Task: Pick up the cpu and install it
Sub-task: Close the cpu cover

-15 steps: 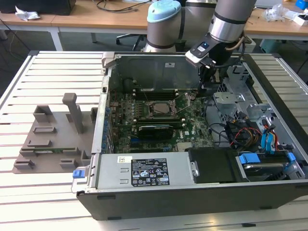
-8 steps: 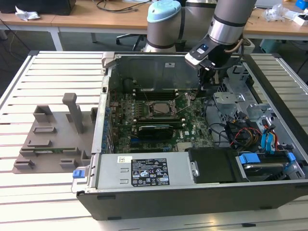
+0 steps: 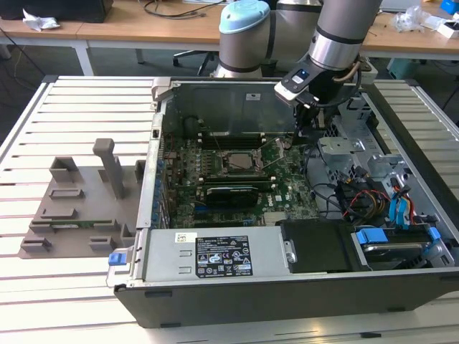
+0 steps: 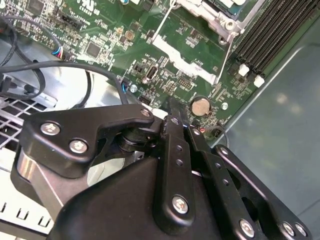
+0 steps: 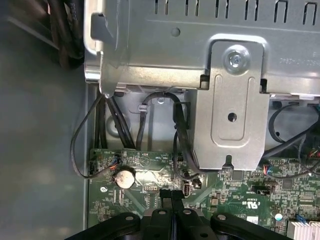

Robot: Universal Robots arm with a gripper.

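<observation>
Pincer fingers sit clenched tip to tip, with nothing between them that we can see. They hang low over the green motherboard, near the coin battery. We take the cpu to be the greyish square lying inside the socket frame, to the exterior view's left of the pincer and apart from it. We cannot be sure it is fully seated. The thin latch wire stands lifted beside the frame, so we judge the chip placed but not yet clamped, and the work in hand to be about that latch.

To do this well, we would want the closed tips to meet the wire alone and press steadily along its own swing. They should never bear down on the chip's metal top or cross the small parts around the battery. A narrow, shut pincer suits that, since it slips between components.

Room is tight. A metal bracket and a loop of black cables crowd one side, and the memory slots and the grey case wall crowd another. We judge the free way to be upward, out of the open case. Sideways moves risk snagging a cable or scraping the bracket's edge.
</observation>
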